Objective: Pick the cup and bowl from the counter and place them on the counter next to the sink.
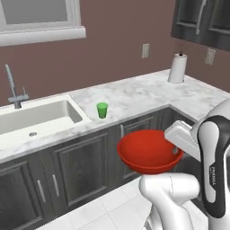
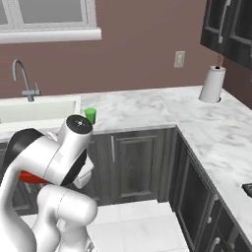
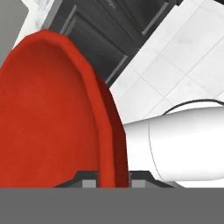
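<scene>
We are in the carrying step with the red bowl [image 1: 149,152]: the green cup [image 1: 102,110] already stands on the marble counter [image 1: 134,96] just beside the sink [image 1: 36,117], so by our reading half the job is done and the bowl is the half left.

The gripper [image 3: 113,179] is nearly closed, pinching the bowl's rim; in the hand view the red wall runs straight down between the two dark fingertips [image 3: 87,178], one on the inner side and one on the outer. The bowl hangs clear of any surface, in front of the dark cabinet doors [image 1: 85,164] and above the white floor tiles [image 1: 94,211], higher than the counter edge.

From the hand, the cup and the sink lie away, beyond the bowl. Next we judge that we must keep the bowl above the counter's lip, carry it forward toward the basin, and set it down flat on bare marble near the cup without knocking that small tumbler over. A rim pinch on a wide bowl may let it swing, so a slow move seems wise.

The arm is folded low, its elbow raised, its forearm reaching out level toward the cabinets with the wrist at the bowl's near rim.
</scene>
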